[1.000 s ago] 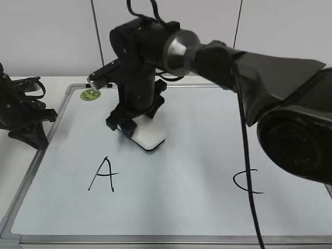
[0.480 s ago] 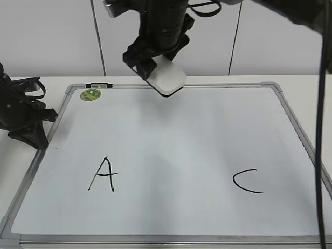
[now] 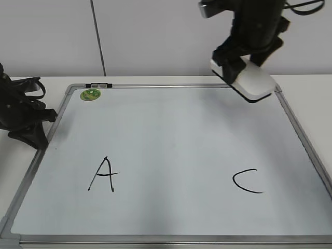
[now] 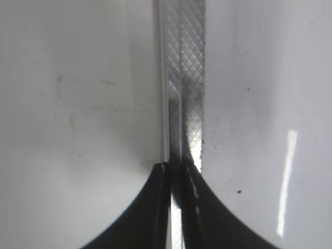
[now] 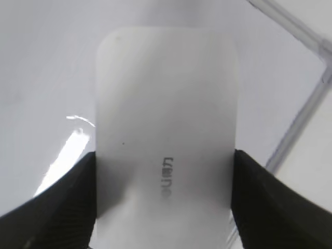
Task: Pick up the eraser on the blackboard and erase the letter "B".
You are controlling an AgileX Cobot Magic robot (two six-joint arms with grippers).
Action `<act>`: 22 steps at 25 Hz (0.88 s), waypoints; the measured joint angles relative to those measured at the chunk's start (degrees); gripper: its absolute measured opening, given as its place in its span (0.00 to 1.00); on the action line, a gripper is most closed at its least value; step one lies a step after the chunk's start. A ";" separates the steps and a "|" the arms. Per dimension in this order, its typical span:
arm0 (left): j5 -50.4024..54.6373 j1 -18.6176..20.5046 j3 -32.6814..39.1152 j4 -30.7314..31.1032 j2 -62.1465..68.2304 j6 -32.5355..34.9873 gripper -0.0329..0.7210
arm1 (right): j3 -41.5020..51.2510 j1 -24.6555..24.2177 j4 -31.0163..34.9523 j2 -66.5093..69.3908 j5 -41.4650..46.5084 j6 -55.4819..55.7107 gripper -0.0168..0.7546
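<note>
My right gripper (image 3: 239,66) is shut on the white eraser (image 3: 254,82) and holds it tilted in the air over the far right part of the blackboard (image 3: 171,135). In the right wrist view the eraser (image 5: 166,119) fills the space between the two fingers (image 5: 165,161), grey lettering up. The board shows a black "A" (image 3: 104,175) and a black "C" (image 3: 248,181). No letter "B" shows between them. My left gripper (image 3: 36,136) rests at the board's left edge, shut and empty; its fingers (image 4: 179,168) lie over the metal frame (image 4: 184,78).
A round green sticker (image 3: 90,94) sits at the board's far left corner. The board's silver frame (image 5: 306,119) runs just right of the eraser. A pale wall stands behind the white table (image 3: 311,83).
My right gripper lifted the eraser off the board's upper left-middle and carried it up and to the right. The left arm has not moved.
</note>
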 joint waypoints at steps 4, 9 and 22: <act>0.00 0.00 0.00 0.00 0.00 0.00 0.06 | 6.51 -6.74 2.83 -4.34 -0.12 0.71 0.73; 0.00 0.00 0.00 0.00 0.00 0.00 0.06 | 16.47 -15.01 7.07 -8.55 -0.49 0.84 0.73; 0.00 0.00 0.00 0.00 0.00 0.00 0.06 | 36.37 -22.25 13.06 -10.40 -20.50 2.80 0.73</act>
